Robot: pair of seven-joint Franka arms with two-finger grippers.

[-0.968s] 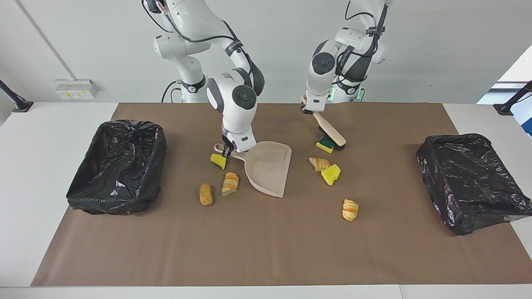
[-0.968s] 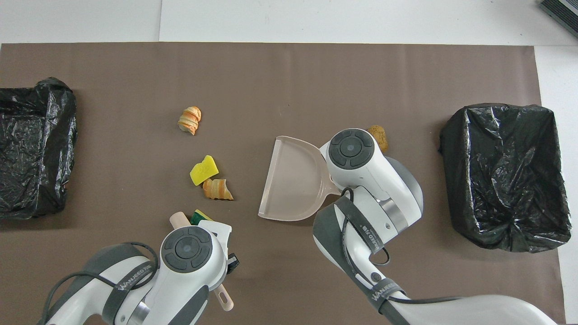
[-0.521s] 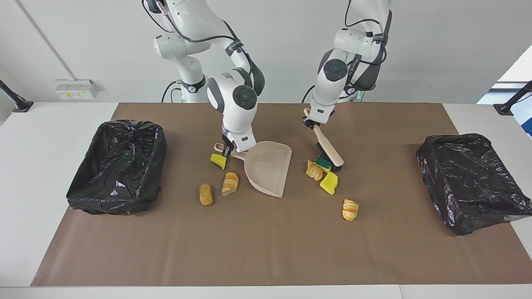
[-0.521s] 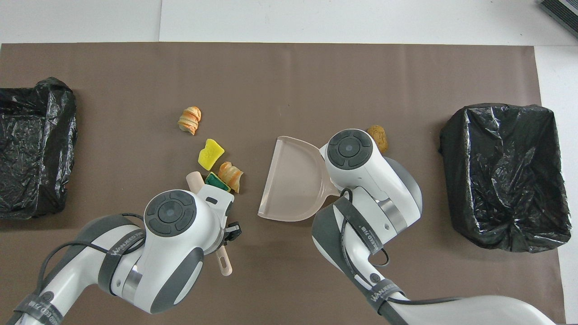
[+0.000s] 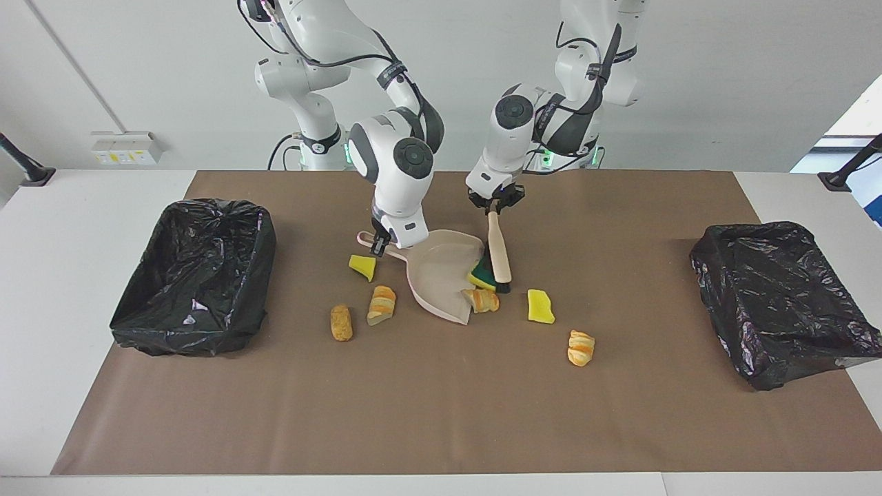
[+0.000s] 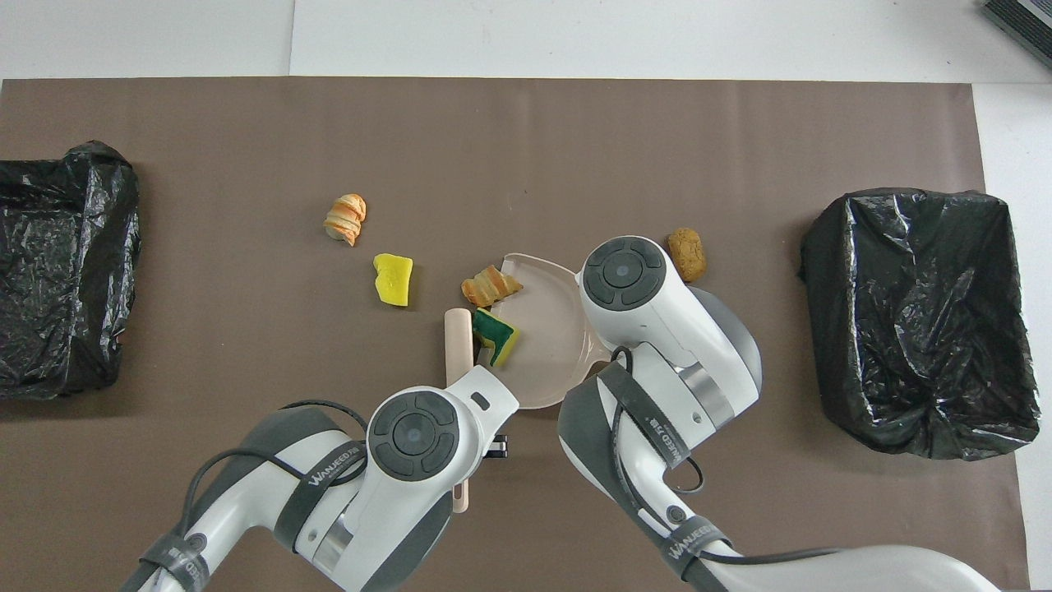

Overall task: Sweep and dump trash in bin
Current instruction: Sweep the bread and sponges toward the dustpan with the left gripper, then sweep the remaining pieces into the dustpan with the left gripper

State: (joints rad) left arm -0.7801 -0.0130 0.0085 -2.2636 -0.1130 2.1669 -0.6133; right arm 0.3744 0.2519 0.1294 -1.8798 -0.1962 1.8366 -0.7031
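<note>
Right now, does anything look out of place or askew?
Mostly no. The dustpan sits tilted with its handle end raised, and a croissant piece rests at its lip, not inside; the green-backed sponge is just in.

White worktop (image 5: pixel 83 207) under a brown mat (image 5: pixel 441 413), plain white wall (image 5: pixel 723 69), socket box (image 5: pixel 124 147) low on it, window edge (image 5: pixel 854 124) at one side.

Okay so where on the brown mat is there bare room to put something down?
The whole strip of brown mat farthest from the robots is bare, from one black-lined bin to the other black-lined bin. Crowded: the middle, around the beige plastic dustpan, beige-handled brush and scattered scraps.
</note>
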